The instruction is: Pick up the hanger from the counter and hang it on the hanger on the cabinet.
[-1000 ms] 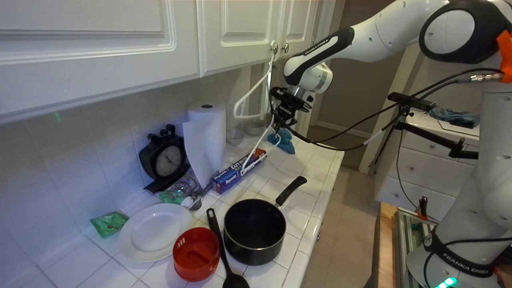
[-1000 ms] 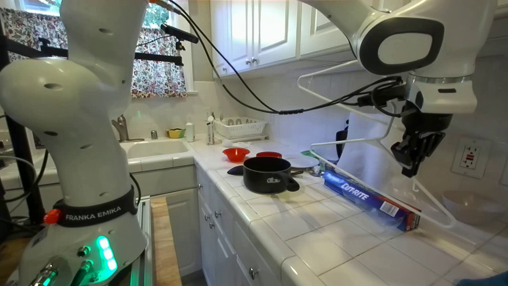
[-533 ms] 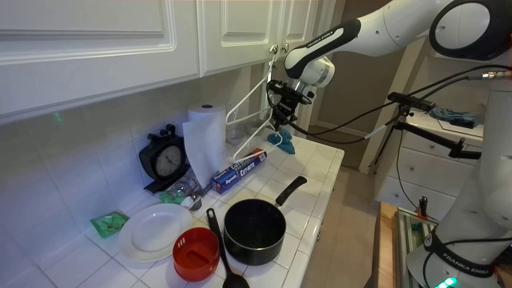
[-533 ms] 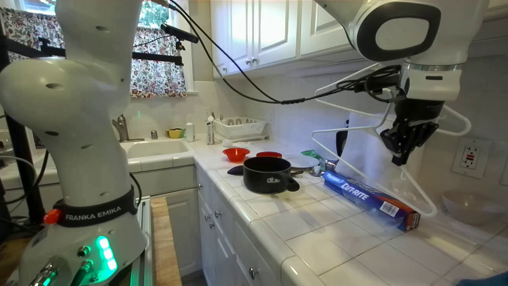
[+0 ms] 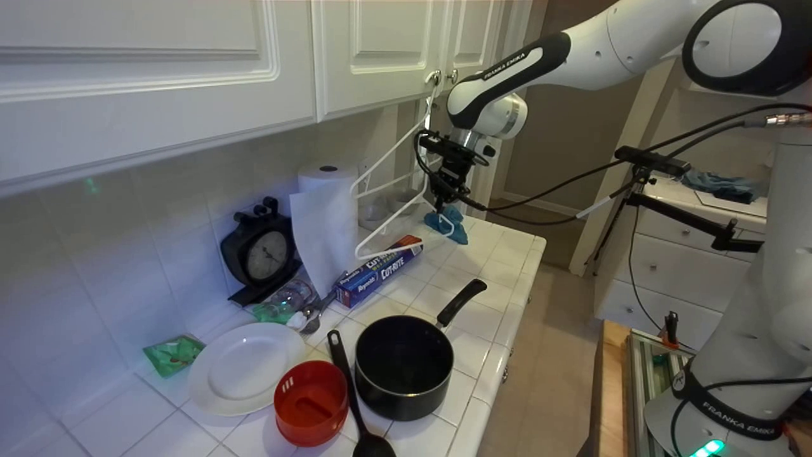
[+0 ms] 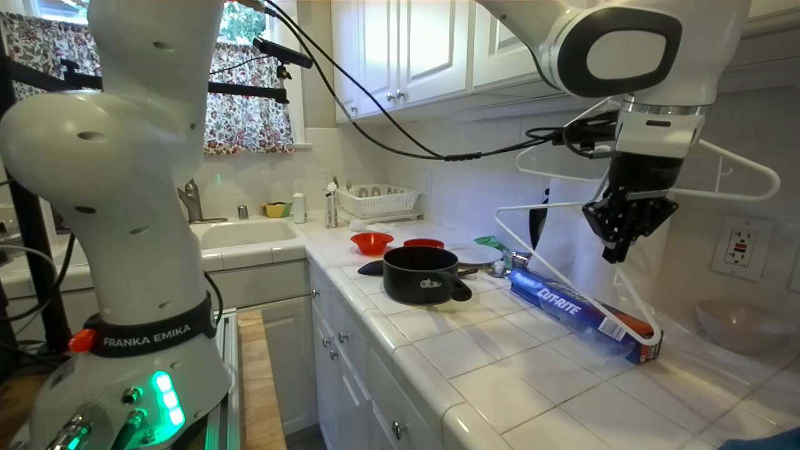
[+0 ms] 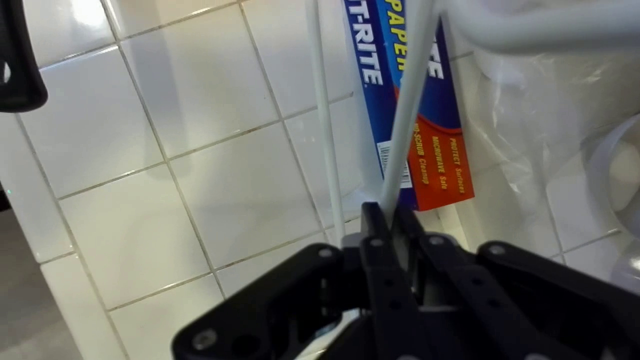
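Observation:
A white hanger (image 5: 390,152) hangs by its hook from the cabinet knob (image 5: 436,77); it also shows behind the gripper in an exterior view (image 6: 776,181). My gripper (image 5: 439,206) is shut on another white hanger (image 5: 380,230), low over the counter. In the wrist view the held hanger's bar (image 7: 410,95) runs between the fingertips (image 7: 385,212). In an exterior view the gripper (image 6: 614,255) covers part of the held hanger (image 6: 537,206). Its hook overlaps the hanging hanger's lower bar in view; I cannot tell whether they touch.
Under the held hanger is a blue wax paper box (image 5: 380,271). Nearby stand a paper towel roll (image 5: 330,222), a black scale (image 5: 263,254) and a black pot (image 5: 406,368). A blue cloth (image 5: 460,231) lies near the counter end. White cabinets (image 5: 380,57) overhang the counter.
My gripper has moved left in one exterior view, and the held hanger has risen a little and shifted left with it. The hanging hanger has swung and turned.

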{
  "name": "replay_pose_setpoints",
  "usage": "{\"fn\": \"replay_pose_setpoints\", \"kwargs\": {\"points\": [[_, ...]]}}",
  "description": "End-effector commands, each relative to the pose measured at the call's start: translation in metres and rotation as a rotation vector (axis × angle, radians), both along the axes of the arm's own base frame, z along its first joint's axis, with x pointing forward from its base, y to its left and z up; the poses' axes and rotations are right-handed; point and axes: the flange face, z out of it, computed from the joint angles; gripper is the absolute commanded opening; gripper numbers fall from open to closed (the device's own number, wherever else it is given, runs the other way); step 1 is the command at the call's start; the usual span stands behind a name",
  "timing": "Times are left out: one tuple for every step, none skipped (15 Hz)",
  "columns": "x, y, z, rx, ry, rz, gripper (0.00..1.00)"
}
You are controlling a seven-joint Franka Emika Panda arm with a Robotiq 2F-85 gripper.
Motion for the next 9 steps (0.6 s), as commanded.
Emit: {"fn": "replay_pose_setpoints", "kwargs": {"points": [[-0.001, 0.006, -0.001, -0.011, 0.064, -0.07, 0.06], [-0.001, 0.007, -0.003, -0.013, 0.077, -0.084, 0.06], [0.0, 0.007, -0.004, -0.013, 0.089, -0.097, 0.06], [0.0, 0.008, -0.006, -0.01, 0.103, -0.106, 0.06], [0.0, 0.008, -0.008, -0.007, 0.115, -0.114, 0.06], [0.0, 0.009, -0.011, -0.002, 0.129, -0.117, 0.06], [0.0, 0.01, -0.012, 0.002, 0.139, -0.122, 0.06], [0.0, 0.01, -0.015, 0.005, 0.152, -0.126, 0.06], [-0.001, 0.01, -0.017, 0.006, 0.163, -0.131, 0.06]]}}
